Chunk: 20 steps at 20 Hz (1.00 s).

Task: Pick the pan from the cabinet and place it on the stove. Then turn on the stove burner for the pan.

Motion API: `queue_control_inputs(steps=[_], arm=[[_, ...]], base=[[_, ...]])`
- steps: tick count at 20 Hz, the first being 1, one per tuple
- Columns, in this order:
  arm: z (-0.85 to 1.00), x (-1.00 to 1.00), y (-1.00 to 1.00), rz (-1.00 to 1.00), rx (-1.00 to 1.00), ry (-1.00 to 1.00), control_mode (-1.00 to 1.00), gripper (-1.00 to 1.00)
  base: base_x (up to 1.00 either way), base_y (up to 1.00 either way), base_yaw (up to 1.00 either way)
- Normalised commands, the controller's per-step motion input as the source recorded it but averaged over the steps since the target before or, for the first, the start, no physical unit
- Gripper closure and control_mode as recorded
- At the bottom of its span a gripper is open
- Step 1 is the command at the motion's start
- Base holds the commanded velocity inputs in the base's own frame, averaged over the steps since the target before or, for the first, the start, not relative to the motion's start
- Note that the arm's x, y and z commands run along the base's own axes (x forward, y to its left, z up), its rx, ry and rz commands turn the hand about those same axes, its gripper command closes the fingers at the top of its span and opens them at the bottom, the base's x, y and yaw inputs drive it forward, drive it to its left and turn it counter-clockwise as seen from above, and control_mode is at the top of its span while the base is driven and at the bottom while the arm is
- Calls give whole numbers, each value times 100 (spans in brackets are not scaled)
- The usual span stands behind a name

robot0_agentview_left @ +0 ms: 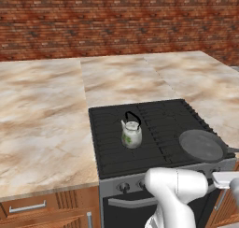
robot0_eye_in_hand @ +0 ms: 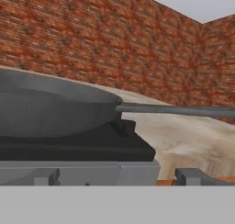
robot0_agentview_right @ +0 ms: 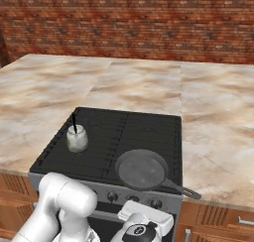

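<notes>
Your pincer (robot0_eye_in_hand: 117,177) stands wide and empty before the stove (robot0_agentview_left: 154,129), where the frying pan (robot0_agentview_right: 141,169) sits front-right, rigid, probably heavy, best taken by its long handle (robot0_eye_in_hand: 179,110).

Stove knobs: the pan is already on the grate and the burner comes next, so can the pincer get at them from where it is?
Probably yes. The open pincer sits low before the stove front, with nothing seen between it and the knobs. The pan handle overhangs higher up.
</notes>
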Motion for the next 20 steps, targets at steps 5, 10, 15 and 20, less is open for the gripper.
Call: queue_control_inputs(steps=[5, 10, 15, 20], arm=[[-41, -3, 0, 9, 0, 0, -100, -100], [-39, 0, 0, 6, 0, 0, -100, -100], [-31, 1, 0, 5, 0, -2, -100, -100], [-18, 2, 0, 4, 0, -4, -100, -100]], base=[[0, 0, 0], [0, 0, 0], [0, 0, 0], [0, 0, 0]])
